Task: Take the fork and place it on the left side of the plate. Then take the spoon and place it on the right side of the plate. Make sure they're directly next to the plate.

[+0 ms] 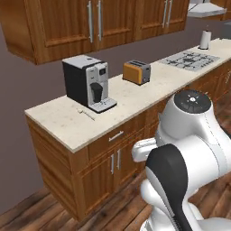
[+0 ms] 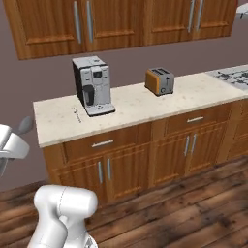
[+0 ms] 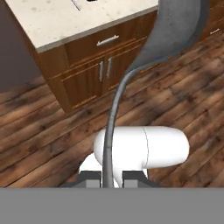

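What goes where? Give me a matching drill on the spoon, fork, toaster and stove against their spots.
Things:
1 spoon
2 fork
3 toaster
4 stove

Places:
A far right end of the counter
B flat on the counter beside the coffee machine
C held in the gripper
D on the counter, right of the coffee machine

Pairs: 1-C, 2-B, 3-D, 4-A

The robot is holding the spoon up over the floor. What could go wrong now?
1. The fingers pinch only the thin end of the spoon. The heavy bowl sticks far out, so it could twist or slip.
2. If it slips here, it lands on the wooden floor, not the counter.
3. The fork lies close to the coffee machine, so bumping it is possible.
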